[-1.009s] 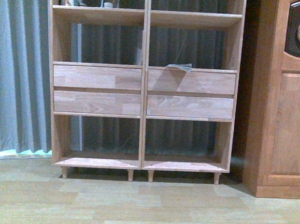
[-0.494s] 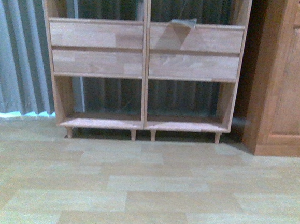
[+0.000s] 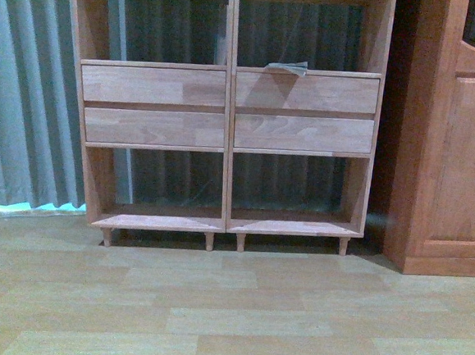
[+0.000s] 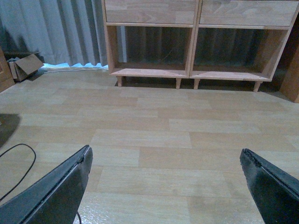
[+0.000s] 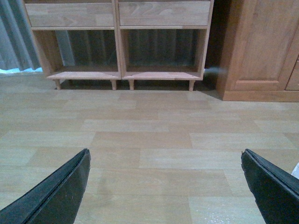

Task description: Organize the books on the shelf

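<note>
Though shelf [image 3: 229, 103] stands ahead, left gripper [image 4: 164, 150], right gripper [image 5: 164, 151]: jaws wide apart, empty.

The floor [image 4: 140, 121], pale wood-look planks, stretches from under the left tool [image 4: 164, 150] and the right tool [image 5: 165, 151] to the shelf [image 3: 228, 90]; the shelf stands on it on short legs, well ahead of both tools, its two lowest open compartments facing them; on the ledge above its upper right drawer front lies a small thin greyish thing [image 3: 287, 65], perhaps a curled sheet; a dark cable [image 4: 22, 145] lies looped on the planks just beside the left tool; a cardboard box [image 4: 25, 65] sits on the floor well ahead of that tool, left of the shelf; a darker brown cabinet [image 5: 261, 46] stands on the floor ahead of the right tool, just beside the shelf.
</note>
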### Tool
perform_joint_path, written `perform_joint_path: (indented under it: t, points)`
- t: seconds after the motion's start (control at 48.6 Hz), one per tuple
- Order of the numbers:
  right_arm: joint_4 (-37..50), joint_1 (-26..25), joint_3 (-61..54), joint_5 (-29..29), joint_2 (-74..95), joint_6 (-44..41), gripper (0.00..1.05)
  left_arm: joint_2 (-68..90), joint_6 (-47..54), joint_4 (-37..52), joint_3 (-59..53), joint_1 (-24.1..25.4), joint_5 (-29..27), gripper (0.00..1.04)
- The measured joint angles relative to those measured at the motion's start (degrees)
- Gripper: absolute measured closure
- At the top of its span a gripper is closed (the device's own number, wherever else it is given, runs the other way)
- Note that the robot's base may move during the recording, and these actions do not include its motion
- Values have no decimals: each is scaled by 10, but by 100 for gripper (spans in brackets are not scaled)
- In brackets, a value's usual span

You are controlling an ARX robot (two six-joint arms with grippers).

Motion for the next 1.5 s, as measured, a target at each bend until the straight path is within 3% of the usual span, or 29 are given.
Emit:
perform_joint_path:
  t: [1.503]
  points:
    - [0,0,0,0,0,0,7,0,0,0,0,0,0,7]
